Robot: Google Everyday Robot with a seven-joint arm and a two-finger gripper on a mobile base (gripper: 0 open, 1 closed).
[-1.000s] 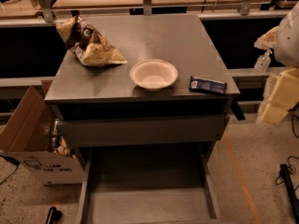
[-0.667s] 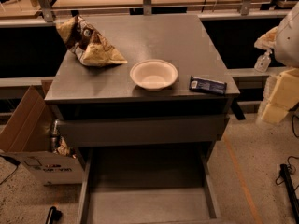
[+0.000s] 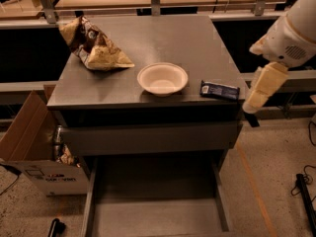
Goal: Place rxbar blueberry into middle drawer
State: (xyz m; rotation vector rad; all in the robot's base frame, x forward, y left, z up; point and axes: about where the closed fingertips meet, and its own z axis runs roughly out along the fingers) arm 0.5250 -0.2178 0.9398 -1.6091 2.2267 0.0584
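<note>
The rxbar blueberry [image 3: 219,89], a small dark navy bar with white print, lies flat near the front right corner of the grey cabinet top [image 3: 163,38]. The middle drawer [image 3: 153,216] is pulled out below, a wide grey tray with a bare floor and low side walls. My gripper [image 3: 251,116] hangs at the end of the white and cream arm [image 3: 286,33], just right of the cabinet's front right corner. It is to the right of the bar and slightly lower, apart from it.
A white bowl [image 3: 162,78] stands just left of the bar. A tan and brown chip bag [image 3: 94,46] lies at the back left. An open cardboard box [image 3: 29,142] stands on the floor at the left. A closed drawer front [image 3: 148,138] sits above the open drawer.
The arm and gripper have moved left toward the cabinet's front right corner and closer to the bar. The bar, bowl, bag and drawer have not moved.
</note>
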